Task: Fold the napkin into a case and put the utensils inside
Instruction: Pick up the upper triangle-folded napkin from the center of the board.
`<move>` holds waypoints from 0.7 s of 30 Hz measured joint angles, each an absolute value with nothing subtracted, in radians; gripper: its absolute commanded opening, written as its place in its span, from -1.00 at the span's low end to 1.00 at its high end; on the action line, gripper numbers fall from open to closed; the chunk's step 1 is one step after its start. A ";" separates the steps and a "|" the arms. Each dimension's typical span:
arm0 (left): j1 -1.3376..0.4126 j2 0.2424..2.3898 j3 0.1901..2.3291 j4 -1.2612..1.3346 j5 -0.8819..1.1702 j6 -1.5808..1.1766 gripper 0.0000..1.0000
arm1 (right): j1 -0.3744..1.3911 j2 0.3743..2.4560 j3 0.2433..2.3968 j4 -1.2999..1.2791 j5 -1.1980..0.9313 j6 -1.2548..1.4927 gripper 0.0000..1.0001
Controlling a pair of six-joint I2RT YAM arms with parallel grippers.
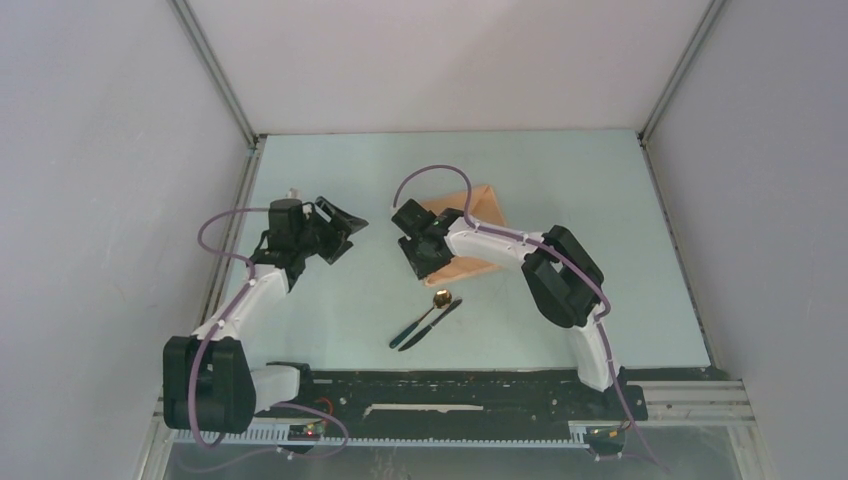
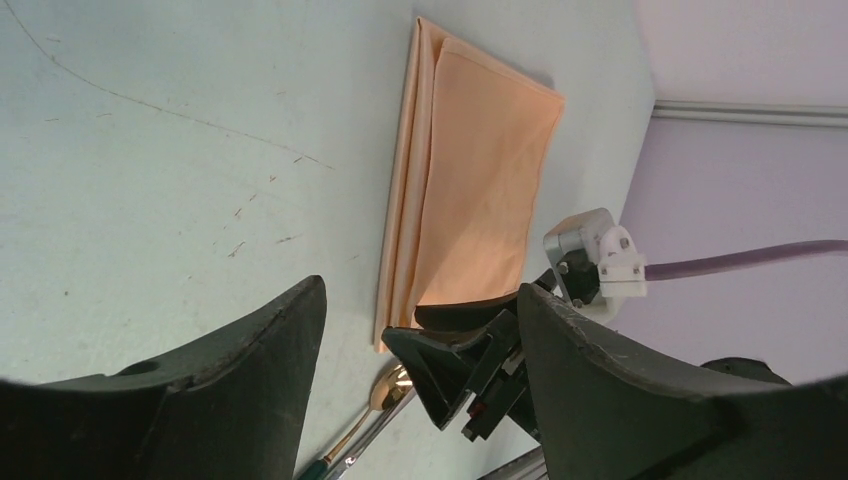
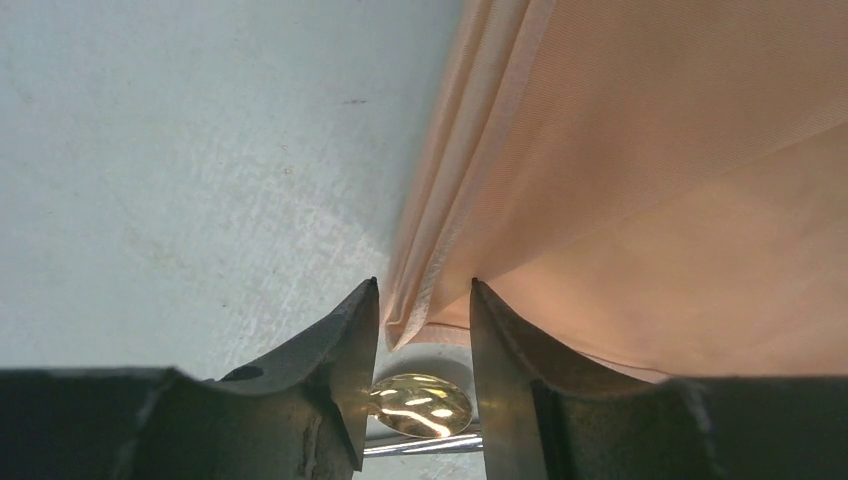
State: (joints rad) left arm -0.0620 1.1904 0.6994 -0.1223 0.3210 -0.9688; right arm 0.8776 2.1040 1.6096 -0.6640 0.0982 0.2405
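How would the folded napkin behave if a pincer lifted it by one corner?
Probably floppy: the napkin is thin cloth in loose layers along its edge, so it would likely sag and unfold. It looks light. Pushed on the smooth table, it may wrinkle rather than slide.

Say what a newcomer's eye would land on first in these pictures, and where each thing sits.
The folded peach napkin stands out mid-table against the pale table, with the right hand low over its near edge. Just below it in the top view lie the utensils, the spoon glinting gold. The left hand hangs open to the napkin's left.
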 measured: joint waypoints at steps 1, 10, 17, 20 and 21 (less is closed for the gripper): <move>-0.062 1.192 0.699 -0.125 0.321 -0.966 0.50 | 0.881 2.104 1.613 -0.665 0.101 0.241 -0.03; -0.059 1.206 0.699 -0.130 0.327 -0.958 0.50 | 0.889 2.110 1.635 -0.680 0.108 0.240 -0.10; -0.052 1.213 0.699 -0.130 0.343 -0.956 0.50 | 0.890 2.138 1.657 -0.678 0.107 0.236 -0.04; -0.047 1.217 0.699 -0.130 0.346 -0.955 0.50 | 0.891 2.162 1.657 -0.679 0.107 0.233 -0.03; -0.045 1.218 0.699 -0.130 0.347 -0.953 0.50 | 0.892 2.167 1.664 -0.683 0.108 0.231 -0.03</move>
